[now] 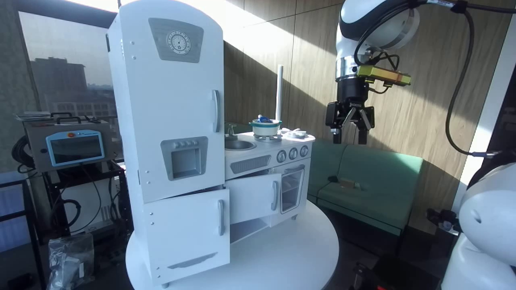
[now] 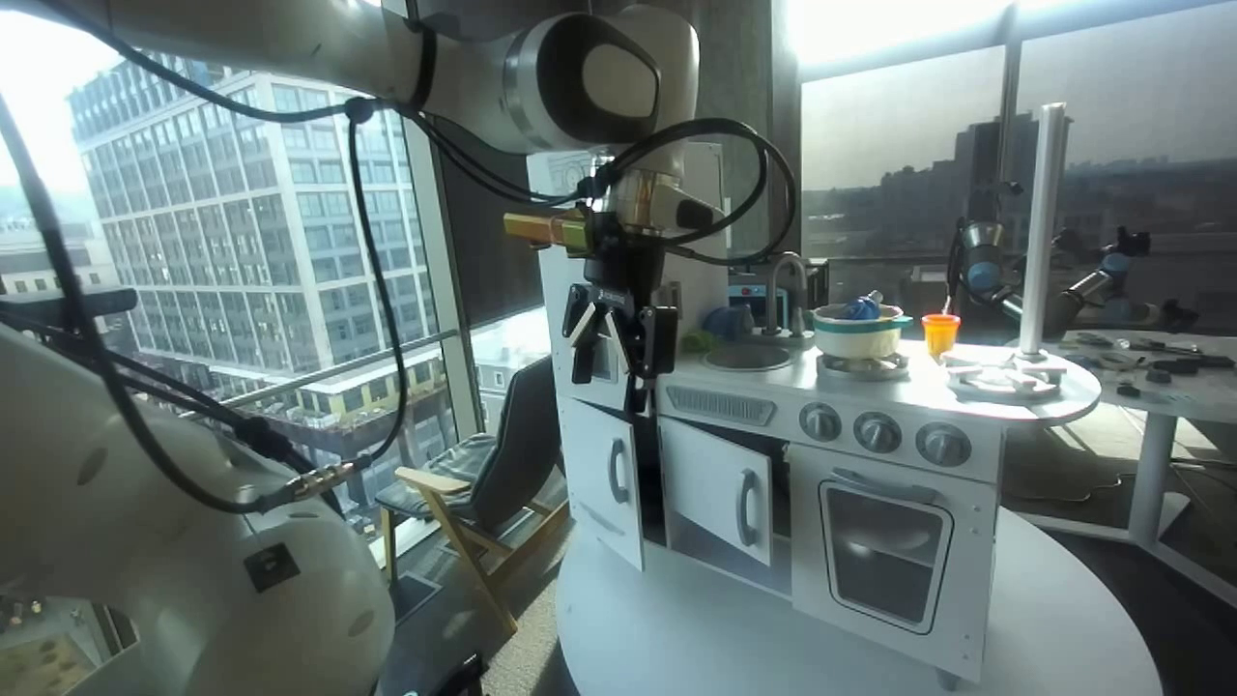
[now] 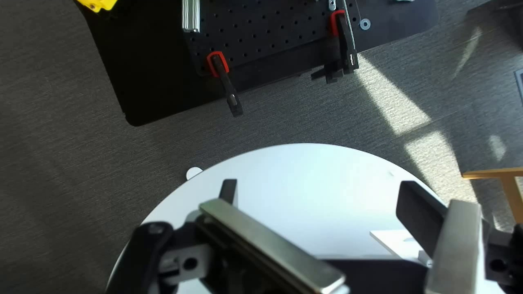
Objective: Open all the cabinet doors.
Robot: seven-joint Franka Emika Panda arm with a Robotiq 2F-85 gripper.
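- Gripper (image 1: 350, 139): jaws parted, hiding part of the fridge (image 2: 564, 275) in an exterior view.
- Lower fridge door (image 1: 187, 237), sink door (image 1: 250, 197): ajar.
- Pot (image 2: 858, 338) on burner (image 2: 860, 369), near cup (image 2: 940, 336).

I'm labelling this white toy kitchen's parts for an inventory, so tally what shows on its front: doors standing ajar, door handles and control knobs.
White hinged doors standing ajar: 2
Curved grey door handles: 4
Round grey control knobs: 3
Total: 9
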